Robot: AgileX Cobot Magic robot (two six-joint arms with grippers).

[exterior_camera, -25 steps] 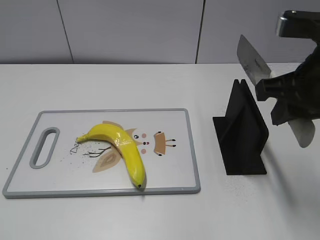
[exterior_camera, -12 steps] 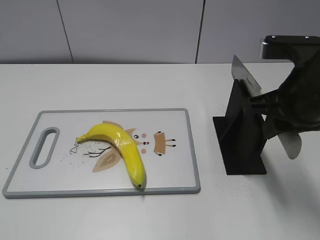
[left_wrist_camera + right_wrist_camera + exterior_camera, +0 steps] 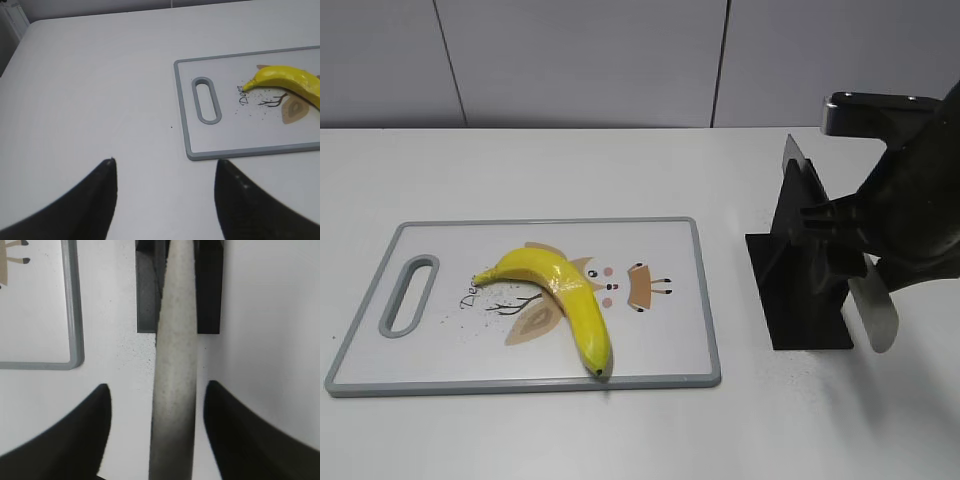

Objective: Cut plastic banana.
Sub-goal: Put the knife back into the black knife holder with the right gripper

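Note:
The plastic banana (image 3: pixel 565 290) lies whole on the white cutting board (image 3: pixel 660 345), stem to the left and dark tip toward the front edge. It also shows in the left wrist view (image 3: pixel 292 80). A silver knife (image 3: pixel 875 312) leans in the slot of the black knife stand (image 3: pixel 810 290). My right gripper (image 3: pixel 156 387) sits around the knife's handle (image 3: pixel 175 390), with a gap showing on both sides of it. My left gripper (image 3: pixel 165 162) is open and empty over bare table, left of the board (image 3: pixel 189 125).
The black stand stands on the white table right of the board, about a hand's width away. A grey panelled wall (image 3: pixel 580 60) runs along the back. The board's handle slot (image 3: pixel 408 295) is at its left end.
My right arm has come down and to the left with the knife. The blade has gone from the air above the stand into the stand's slot. Banana and board have not moved.

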